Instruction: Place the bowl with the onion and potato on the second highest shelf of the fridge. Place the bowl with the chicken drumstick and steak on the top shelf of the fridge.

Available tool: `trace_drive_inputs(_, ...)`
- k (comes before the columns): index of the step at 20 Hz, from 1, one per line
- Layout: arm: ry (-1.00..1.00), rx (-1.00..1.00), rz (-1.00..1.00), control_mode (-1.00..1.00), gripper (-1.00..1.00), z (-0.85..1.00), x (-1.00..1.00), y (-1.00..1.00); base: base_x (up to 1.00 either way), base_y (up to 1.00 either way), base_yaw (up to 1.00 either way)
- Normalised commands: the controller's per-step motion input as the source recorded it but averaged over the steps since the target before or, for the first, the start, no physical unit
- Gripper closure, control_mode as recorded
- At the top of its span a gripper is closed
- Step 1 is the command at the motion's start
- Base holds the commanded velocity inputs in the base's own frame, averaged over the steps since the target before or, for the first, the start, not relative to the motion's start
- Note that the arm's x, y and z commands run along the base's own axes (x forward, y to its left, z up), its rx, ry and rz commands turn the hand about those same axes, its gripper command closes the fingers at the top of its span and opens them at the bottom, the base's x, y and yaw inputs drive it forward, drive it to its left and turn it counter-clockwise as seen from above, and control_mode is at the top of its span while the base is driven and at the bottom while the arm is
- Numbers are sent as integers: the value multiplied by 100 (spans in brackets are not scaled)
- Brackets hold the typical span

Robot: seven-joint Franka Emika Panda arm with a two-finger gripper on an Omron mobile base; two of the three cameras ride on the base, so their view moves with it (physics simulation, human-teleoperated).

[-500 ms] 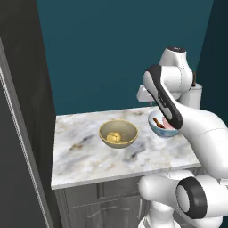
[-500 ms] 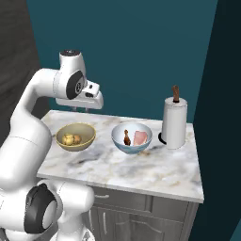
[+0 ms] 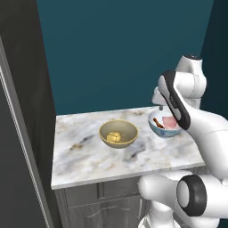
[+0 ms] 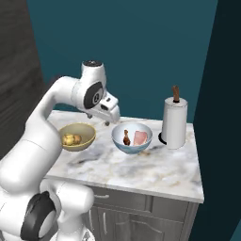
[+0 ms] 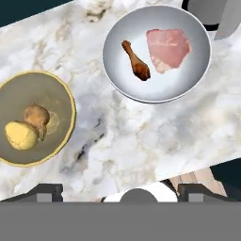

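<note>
While the white arm hangs above a marble counter [image 4: 155, 172], two bowls sit side by side on the veined stone, apart from each other. Nearer the dark fridge side stands the bowl with the onion and potato [image 3: 118, 134], a round tan vessel with a golden-yellow rim and a plain matte surface. Inside it lie two lumps pressed together: a pale yellow one [image 5: 20, 134] and a browner one [image 5: 37, 116], seen clearly from the hand camera looking straight down. Which lump is the onion and which the potato cannot be told.

Beside it is a second bowl [image 4: 132, 137], pale inside with a blue-toned outer wall. It holds the chicken drumstick [image 5: 136, 60], a slender brown piece lying on a slant, and next to it the steak [image 5: 168, 48], a flat pink slab with a paler edge. The two pieces of meat lie just apart on the bowl's floor.

A white paper towel roll [image 4: 174, 123] on a dark base with a brown spindle stands upright near the counter's far corner, just beyond the meat bowl.

The gripper [image 4: 106, 120] hovers over the stone between the two bowls, its fingers spread wide with nothing between them, touching neither bowl.
</note>
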Motion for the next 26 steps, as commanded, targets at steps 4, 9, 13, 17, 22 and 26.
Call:
trace_drive_inputs(4, 18, 17, -64, -100, -100, -49, -3, -100, 0, 0, 0)
trace_drive_inputs(9, 17, 18, -61, -100, -100, -50, 0, -99, 0, 0, 0)
trace_drive_inputs(13, 17, 18, -30, -100, -100, -37, 2, -46, 0, 0, 0)
trace_drive_inputs(17, 4, 10, -24, -100, -100, -62, 22, -2, 0, 0, 0)
trace_drive_inputs(22, 0, 5, -18, -100, -100, -35, 36, 1, 0, 0, 0)
trace_drive_inputs(26, 0, 0, -15, -100, -100, -34, 41, 13, 0, 0, 0)
